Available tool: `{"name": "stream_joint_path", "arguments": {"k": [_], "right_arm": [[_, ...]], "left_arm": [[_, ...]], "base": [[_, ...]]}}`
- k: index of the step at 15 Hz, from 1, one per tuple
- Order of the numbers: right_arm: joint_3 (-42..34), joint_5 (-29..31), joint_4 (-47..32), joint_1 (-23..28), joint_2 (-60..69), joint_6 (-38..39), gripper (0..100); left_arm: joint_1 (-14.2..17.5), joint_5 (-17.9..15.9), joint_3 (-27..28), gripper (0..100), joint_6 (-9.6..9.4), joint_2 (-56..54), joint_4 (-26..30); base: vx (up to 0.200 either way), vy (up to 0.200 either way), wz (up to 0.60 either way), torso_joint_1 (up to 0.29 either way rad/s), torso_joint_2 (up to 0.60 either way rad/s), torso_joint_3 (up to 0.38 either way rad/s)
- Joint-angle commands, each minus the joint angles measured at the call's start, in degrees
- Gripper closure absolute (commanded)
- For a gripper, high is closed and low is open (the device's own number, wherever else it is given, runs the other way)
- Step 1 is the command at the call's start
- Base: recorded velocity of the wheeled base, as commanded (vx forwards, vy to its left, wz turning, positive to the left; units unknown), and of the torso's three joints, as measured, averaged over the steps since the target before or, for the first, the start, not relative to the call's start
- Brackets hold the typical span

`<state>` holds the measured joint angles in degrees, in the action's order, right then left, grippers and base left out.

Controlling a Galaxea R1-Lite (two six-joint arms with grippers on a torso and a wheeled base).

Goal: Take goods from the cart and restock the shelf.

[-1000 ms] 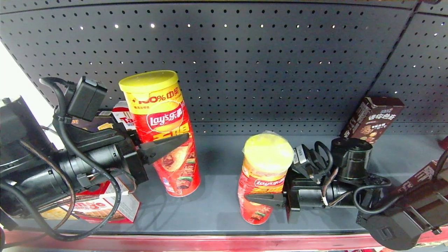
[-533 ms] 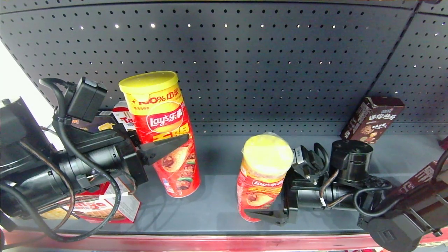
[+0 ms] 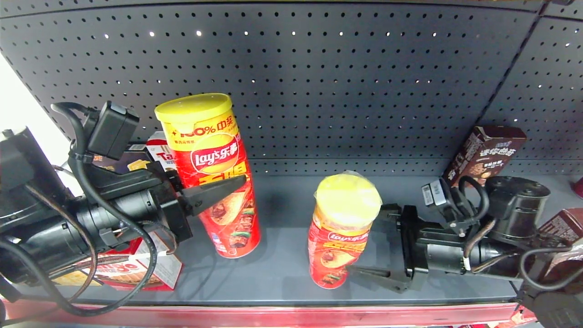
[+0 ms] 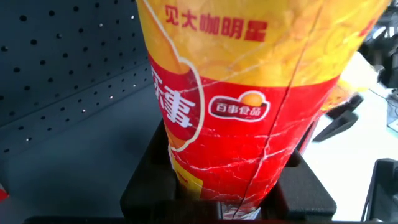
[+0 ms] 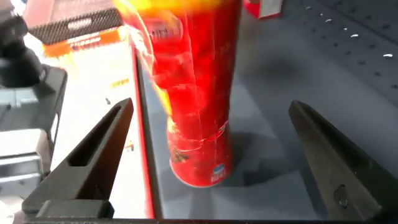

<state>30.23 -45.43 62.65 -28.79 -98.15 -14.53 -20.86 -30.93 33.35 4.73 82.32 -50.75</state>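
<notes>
L tool (image 3: 232, 182) clamps tall can (image 3: 214, 150), upright, seemingly resting on shelf (image 3: 282, 269) at left. R tool (image 3: 369, 241) spread wide just right of short can (image 3: 341, 237), upright, apart; R arm nearer.

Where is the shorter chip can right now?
In the head view the shorter chip can stands upright on the shelf, right of centre near the front edge, between the taller chip can and the open right gripper.

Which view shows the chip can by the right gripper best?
The head view: the right chip can stands whole, lid to base. The right wrist view shows its lower body and base; the left wrist view faces the left chip can.
</notes>
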Motion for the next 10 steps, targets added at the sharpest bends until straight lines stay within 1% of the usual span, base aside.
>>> {"name": "stream_joint_path", "arguments": {"k": [1, 3, 4, 5, 6, 8, 9, 10], "right_arm": [[-3.25, 2.37, -0.16, 0.67, 9.46, 2.93, 0], [-4.57, 4.92, -0.33, 0.76, 14.3, 4.95, 0], [-5.89, 7.38, -1.65, 1.11, 18.52, 5.57, 0], [-5.89, 7.38, -1.65, 1.11, 18.52, 5.57, 0], [-5.97, 11.77, -7.01, 2.34, 25.29, 5.57, 0], [-5.97, 17.66, -14.75, 4.27, 33.2, 5.48, 0], [-6.06, 19.86, -17.38, 4.89, 35.83, 5.48, 0], [-6.59, 26.27, -23.89, 5.85, 41.54, 5.48, 0]], "left_arm": [[-0.06, -0.01, 0.04, 100, 0.02, -0.15, -0.05], [-0.06, -0.01, -0.04, 100, 0.02, -0.23, -0.05], [-0.06, -0.01, -0.04, 100, 0.02, -0.23, 0.04], [-0.06, -0.01, -0.04, 100, 0.02, -0.23, 0.04], [-0.06, -0.01, 0.22, 100, 0.02, -0.23, 0.04], [-0.06, -0.01, 0.84, 100, 0.02, -0.15, 0.04], [-0.06, -0.01, 1.01, 100, 0.02, -0.15, 0.04], [-0.06, -0.01, 0.92, 100, -0.07, -0.23, 0.04]], "base": [[0.0, 0.0, 0.0, 0.0, 0.0, 0.0], [0.0, 0.0, 0.0, 0.0, 0.0, 0.0], [0.0, 0.0, 0.0, 0.0, 0.0, 0.0], [0.0, 0.0, 0.0, 0.0, 0.0, 0.0], [0.0, 0.0, 0.0, 0.0, 0.0, 0.0], [0.0, 0.0, 0.0, 0.0, 0.0, 0.0], [0.0, 0.0, 0.0, 0.0, 0.0, 0.0], [0.0, 0.0, 0.0, 0.0, 0.0, 0.0]]}}
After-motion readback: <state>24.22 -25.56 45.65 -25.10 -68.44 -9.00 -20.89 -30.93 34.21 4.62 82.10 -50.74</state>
